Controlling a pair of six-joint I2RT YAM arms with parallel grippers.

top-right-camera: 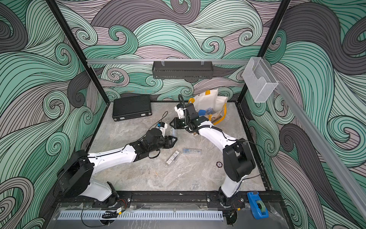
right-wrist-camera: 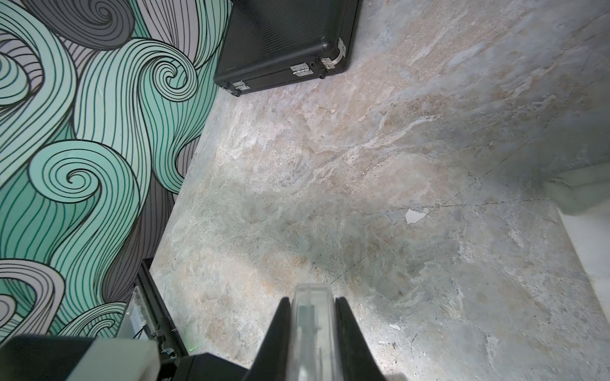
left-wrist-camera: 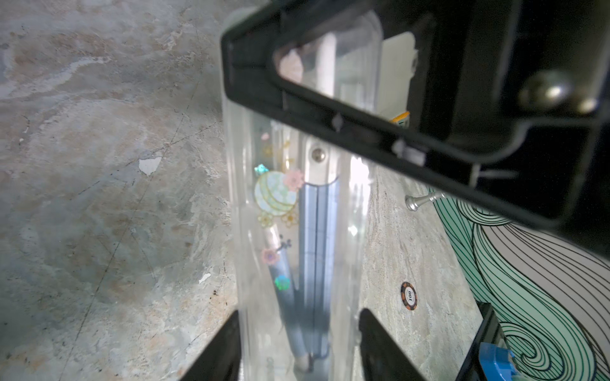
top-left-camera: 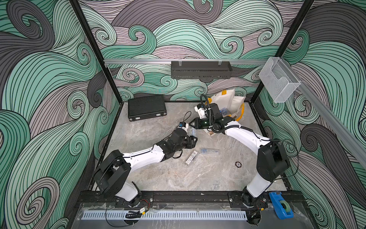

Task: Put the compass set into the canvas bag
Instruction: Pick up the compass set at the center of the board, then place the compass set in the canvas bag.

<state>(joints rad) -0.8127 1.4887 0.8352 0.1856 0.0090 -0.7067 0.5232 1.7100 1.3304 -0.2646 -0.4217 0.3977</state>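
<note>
The compass set is being pinched at one end by the right gripper, bound for the canvas bag, while being straddled by the left gripper, hold unclear.

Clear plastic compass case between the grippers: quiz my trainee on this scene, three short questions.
1. True or false: the right gripper is shut on the clear plastic compass case.
2. What colour are the straps of the off-white canvas bag?
3. The black hard briefcase lies: A shut on the marbled table; B inside the bag; C hanging on the wall.
Key: 1 true; 2 yellow; 3 A.
</note>
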